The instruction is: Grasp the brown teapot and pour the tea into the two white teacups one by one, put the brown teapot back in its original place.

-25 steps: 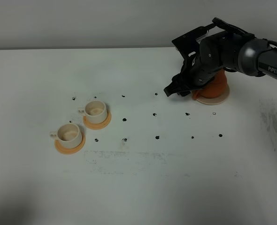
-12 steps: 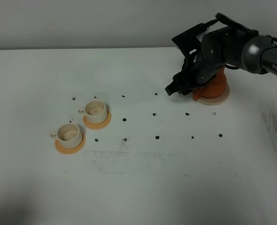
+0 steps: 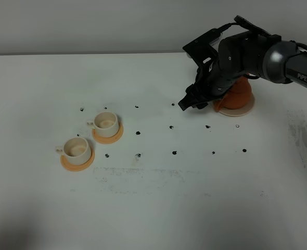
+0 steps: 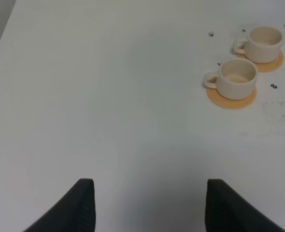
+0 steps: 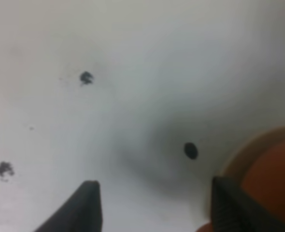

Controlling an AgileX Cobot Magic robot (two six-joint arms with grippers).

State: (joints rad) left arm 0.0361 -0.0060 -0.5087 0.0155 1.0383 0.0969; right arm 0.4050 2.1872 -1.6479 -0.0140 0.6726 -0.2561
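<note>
Your right tool (image 3: pixel 189 102) is spread wide with nothing between its fingers (image 5: pixel 87 208). It hangs low over the table (image 3: pixel 158 208), just left of the teapot (image 3: pixel 242 94) as the high camera sees it. The teapot's not gripped: it sits on its pale coaster (image 3: pixel 235 111) at the back right. The arm covers most of it, so you only get a reddish-brown bulge poking out. In the right wrist view it's close beside one fingertip, too blurry to say if they touch. Black dots (image 3: pixel 173 153) are scattered across the middle of the table. Way over on the left, well apart from all that, the back teacup (image 3: pixel 106 122) and front teacup (image 3: pixel 76 148) each sit on an orange saucer (image 3: pixel 112 138), handles pointing left. Your left tool (image 4: pixel 149 212) is wide too, holding nothing, above the table short of the cups.
</note>
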